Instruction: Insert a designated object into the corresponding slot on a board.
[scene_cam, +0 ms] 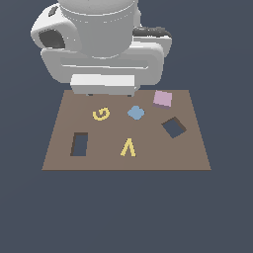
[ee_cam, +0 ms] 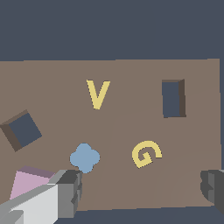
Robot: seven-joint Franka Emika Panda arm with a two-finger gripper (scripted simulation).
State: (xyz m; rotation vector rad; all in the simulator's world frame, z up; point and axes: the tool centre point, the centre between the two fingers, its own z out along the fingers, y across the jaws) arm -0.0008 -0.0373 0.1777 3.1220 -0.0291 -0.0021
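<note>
One pink block is lying flat on the brown board, near the board's far edge on the exterior view's right, just up from the tilted square slot and apart from it. It is not sitting in any hole yet.

The claw is hanging above the board with its fingers spread wide, holding nothing. In the wrist view one finger is showing beside the block's corner, the other well off to the side, so the claw is not centred over the block.

The block is looking like a small, rigid, light tile with flat sides and a thin profile. My guess is that it is not going to bend or break, but the low height is leaving little to grab. Best hold seems to be across two opposite flat edges, low and centred, so it is not twisting on the way to the slot.

Writing: only two yellow letters on the board, a "G" and a "V". No brands or labels are showing. A blue tile is sitting between the letters and the block, and an upright narrow hole is lying on the exterior view's left.
</note>
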